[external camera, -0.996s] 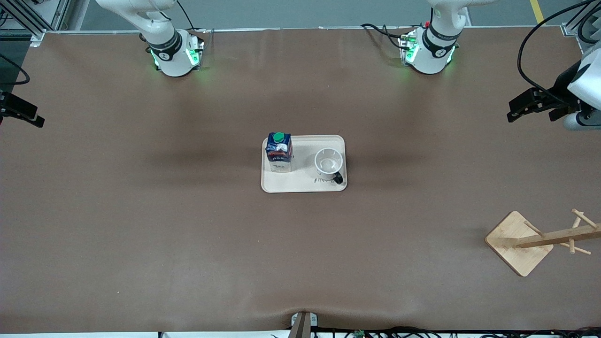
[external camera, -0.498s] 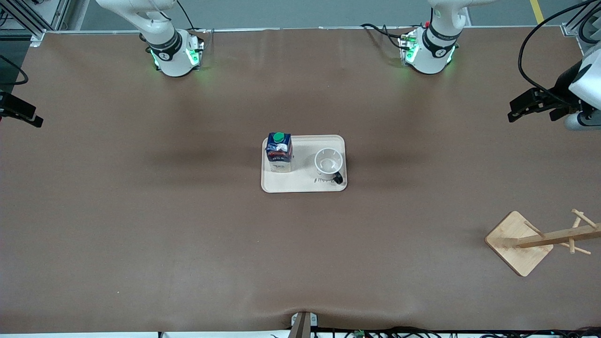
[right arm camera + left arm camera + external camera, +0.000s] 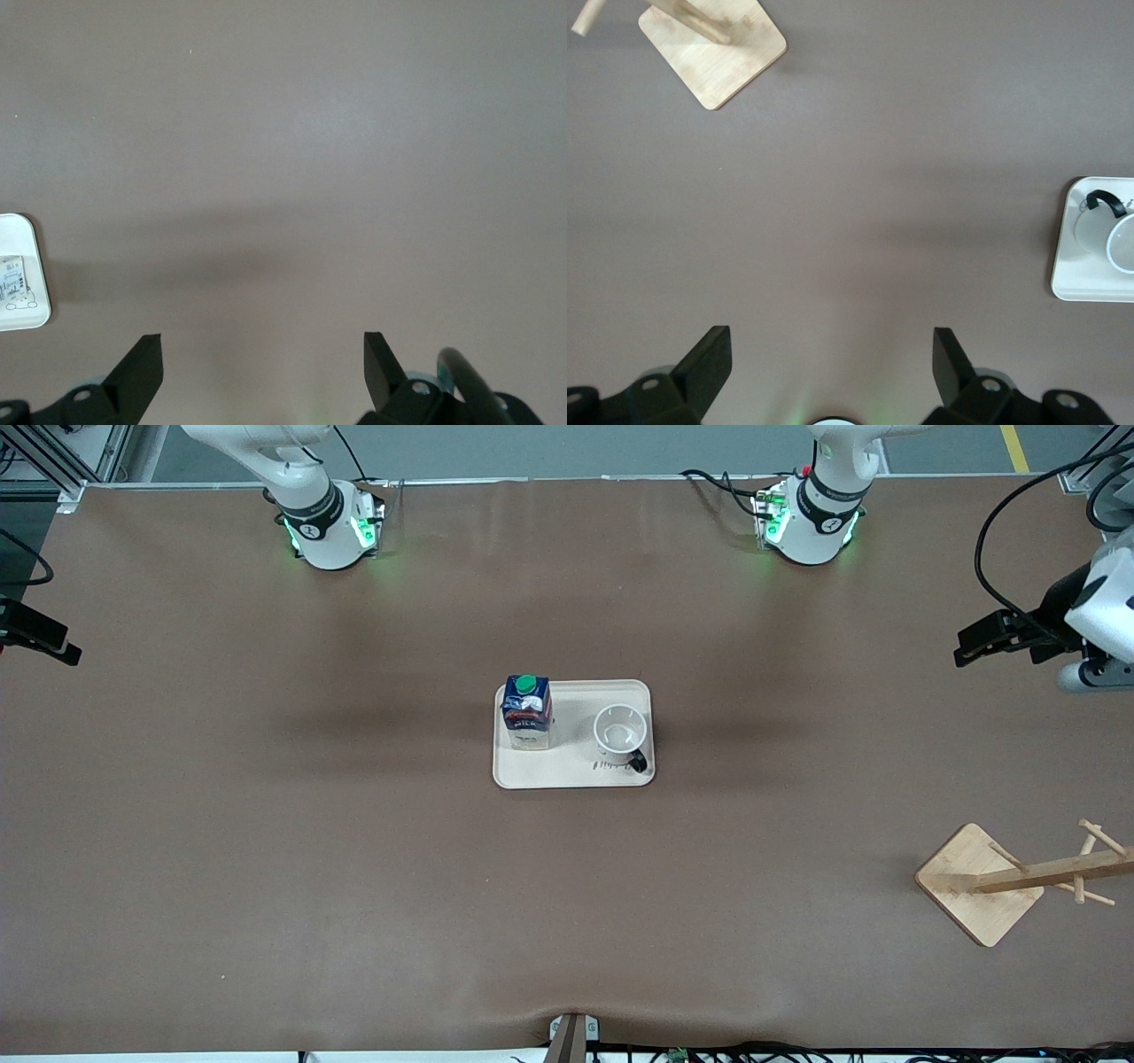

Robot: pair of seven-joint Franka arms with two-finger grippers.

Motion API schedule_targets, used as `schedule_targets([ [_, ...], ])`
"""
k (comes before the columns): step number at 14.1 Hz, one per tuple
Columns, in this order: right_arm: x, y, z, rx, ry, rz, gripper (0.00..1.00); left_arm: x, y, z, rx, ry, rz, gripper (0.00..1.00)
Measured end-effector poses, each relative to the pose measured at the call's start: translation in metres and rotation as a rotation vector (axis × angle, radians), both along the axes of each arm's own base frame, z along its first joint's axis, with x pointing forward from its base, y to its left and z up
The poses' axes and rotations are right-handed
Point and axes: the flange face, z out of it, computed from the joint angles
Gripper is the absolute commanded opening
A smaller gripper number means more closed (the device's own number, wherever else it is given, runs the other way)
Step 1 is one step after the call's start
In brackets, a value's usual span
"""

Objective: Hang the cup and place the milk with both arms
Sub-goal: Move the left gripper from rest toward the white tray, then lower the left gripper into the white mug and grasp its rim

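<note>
Milk (image 3: 526, 713) stands upright on my cream tray (image 3: 567, 775) at the middle of the table (image 3: 266, 824), green cap up, at the tray's end toward my right arm. The cup (image 3: 619, 733) sits mouth-up on the same tray at the end toward my left arm, apart from the carton, its black handle (image 3: 637, 761) turned toward the front camera. In my left wrist view I see that end of the tray with the cup's rim (image 3: 1121, 243) and handle on it; my right wrist view catches only the tray's corner with the milk's pale label (image 3: 12, 282).

The wooden cup rack (image 3: 1019, 881) stands toward my left arm's end of the table, nearer the front camera than the tray and well apart from it.

My left gripper (image 3: 831, 359) hangs over bare table at my left arm's end, fingers spread wide, holding nothing. My right gripper (image 3: 263, 359) hangs over bare table at the other end, fingers equally wide, empty too.
</note>
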Motion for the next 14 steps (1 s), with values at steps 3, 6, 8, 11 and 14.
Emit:
schedule_targets([
  [3,0.0,0.0,0.0,0.0,0.0,0.0,1.0,0.005,0.008,-0.007,-0.003,0.012,0.011,1.0],
  [6,0.0,0.0,0.0,0.0,0.0,0.0,1.0,0.005,-0.005,-0.005,-0.001,0.009,0.013,1.0],
  [8,0.0,0.0,0.0,0.0,0.0,0.0,1.0,0.005,-0.021,-0.007,-0.002,0.013,0.055,1.0],
  [11,0.0,-0.001,0.0,0.0,0.0,-0.001,1.0,0.01,-0.07,-0.027,-0.018,0.024,0.117,1.0],
  [14,0.0,-0.001,0.0,0.0,0.001,-0.002,1.0,0.014,-0.127,-0.072,-0.028,0.06,0.176,1.0],
])
